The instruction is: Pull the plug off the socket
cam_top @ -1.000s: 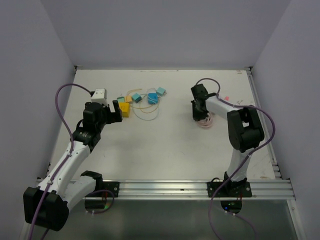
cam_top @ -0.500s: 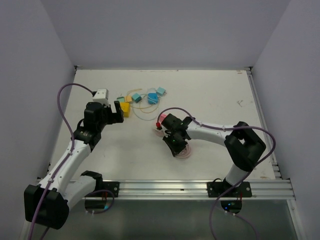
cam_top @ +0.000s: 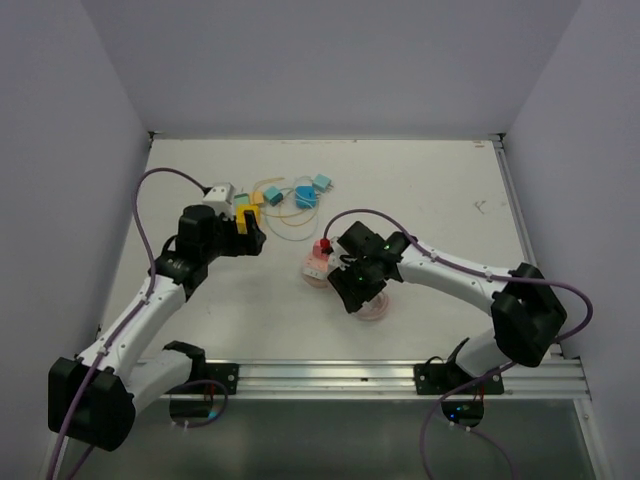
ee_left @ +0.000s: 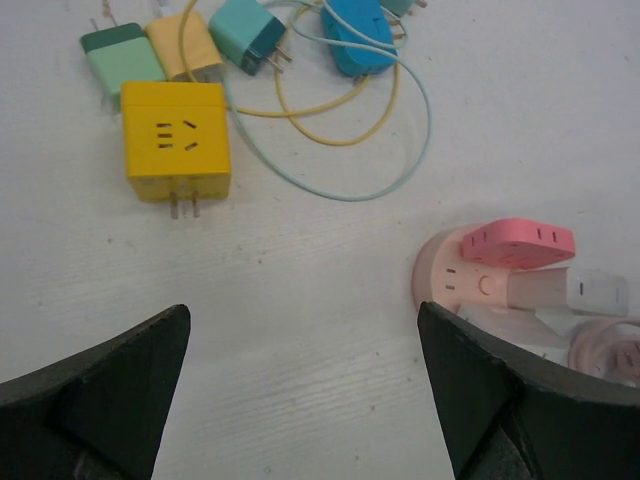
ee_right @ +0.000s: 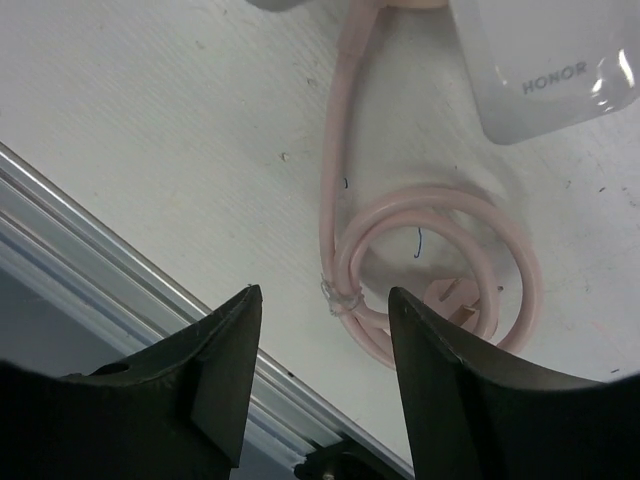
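A round pink socket lies mid-table with a red-pink plug on top. In the left wrist view the socket carries the pink plug and a white plug at its side. The white plug, marked HONOR, also shows in the right wrist view. The socket's pink cable lies coiled beside it, also in the right wrist view. My left gripper is open and empty, left of the socket. My right gripper is open over the coil, touching nothing.
A yellow adapter lies just behind my left gripper, with green, teal and blue plugs and thin looped cables behind it; the cluster is at the back left. The aluminium rail runs along the near edge, close to the coil.
The right arm swept from the back right to mid-table, and the pink socket and coil came with it. The left gripper moved right, toward the socket.
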Motion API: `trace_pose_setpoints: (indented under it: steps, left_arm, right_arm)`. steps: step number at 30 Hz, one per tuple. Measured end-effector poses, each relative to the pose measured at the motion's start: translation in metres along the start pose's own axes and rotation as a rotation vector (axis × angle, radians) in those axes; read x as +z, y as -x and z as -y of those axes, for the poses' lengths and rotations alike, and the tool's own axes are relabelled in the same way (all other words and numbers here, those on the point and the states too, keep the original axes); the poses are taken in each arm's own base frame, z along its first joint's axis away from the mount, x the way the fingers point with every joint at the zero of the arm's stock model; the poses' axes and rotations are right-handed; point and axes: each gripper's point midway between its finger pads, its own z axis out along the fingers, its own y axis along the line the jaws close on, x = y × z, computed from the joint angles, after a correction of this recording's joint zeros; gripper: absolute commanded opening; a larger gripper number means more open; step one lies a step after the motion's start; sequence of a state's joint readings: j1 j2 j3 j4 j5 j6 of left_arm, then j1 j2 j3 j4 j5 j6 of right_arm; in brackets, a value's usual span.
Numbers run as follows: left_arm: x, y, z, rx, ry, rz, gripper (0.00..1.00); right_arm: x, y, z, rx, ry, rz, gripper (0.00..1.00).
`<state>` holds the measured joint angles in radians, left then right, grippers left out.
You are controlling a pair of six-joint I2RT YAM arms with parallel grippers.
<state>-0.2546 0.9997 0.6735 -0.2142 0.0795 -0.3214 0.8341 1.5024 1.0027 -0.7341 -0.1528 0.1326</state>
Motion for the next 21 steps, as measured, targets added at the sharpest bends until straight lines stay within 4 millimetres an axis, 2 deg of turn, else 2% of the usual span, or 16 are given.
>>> trace_pose_setpoints:
  steps: [3,6,8,15,21]
  left_arm:
    - [0.001,-0.006,0.022,0.036,-0.068,-0.03,1.0]
    - [0.002,-0.019,0.047,0.077,-0.144,-0.08,1.0]
    - [0.003,-0.028,0.057,0.088,-0.179,-0.114,0.99]
    - [0.01,-0.048,0.069,0.097,-0.218,-0.192,0.97]
    - [0.031,-0.065,0.083,0.048,-0.225,-0.293,0.88]
  right_arm:
    - [-0.006,0.015,-0.001,-0.007,0.0,0.042,0.55]
    - [-0.015,0.034,-0.001,-0.009,0.003,0.121,0.54]
    - [-0.023,0.045,0.004,-0.001,0.0,0.17,0.54]
    - [-0.033,0.072,0.039,0.049,-0.034,0.268,0.54]
    - [-0.02,0.09,0.046,-0.004,-0.036,0.279,0.54]
